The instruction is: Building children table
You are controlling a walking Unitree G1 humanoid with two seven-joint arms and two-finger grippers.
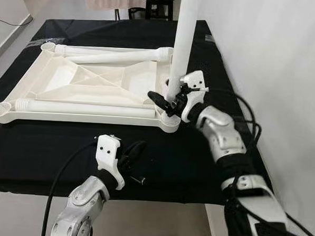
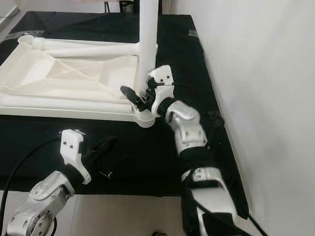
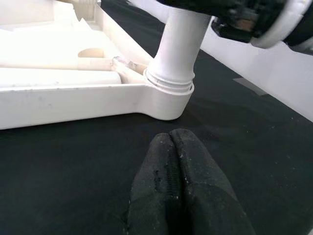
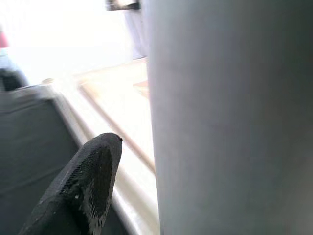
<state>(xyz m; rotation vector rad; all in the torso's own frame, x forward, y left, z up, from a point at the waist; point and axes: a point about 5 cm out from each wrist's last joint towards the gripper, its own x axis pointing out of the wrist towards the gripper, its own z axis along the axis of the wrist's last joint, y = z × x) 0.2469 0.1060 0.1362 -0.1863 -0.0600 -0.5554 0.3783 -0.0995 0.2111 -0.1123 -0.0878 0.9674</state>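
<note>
Tabletop laid upside down on black cloth; three loose legs resting on its underside. One leg stood upright in the near right corner socket.

Right gripper set low on the upright leg, just above the socket, one finger seen beside the shaft; fingers are spread around the leg, and firm contact cannot be confirmed. Left gripper held over the cloth just short of the socket, fingers pressed together, nothing held.

Risks judged:
- Leg may be only partly seated; if released early, it could tip toward the wall.
- A low grip gives little leverage; the leg could be cross-threaded or jammed.
- Tabletop is unheld, so it could slide or turn on the cloth under twisting force.
</note>
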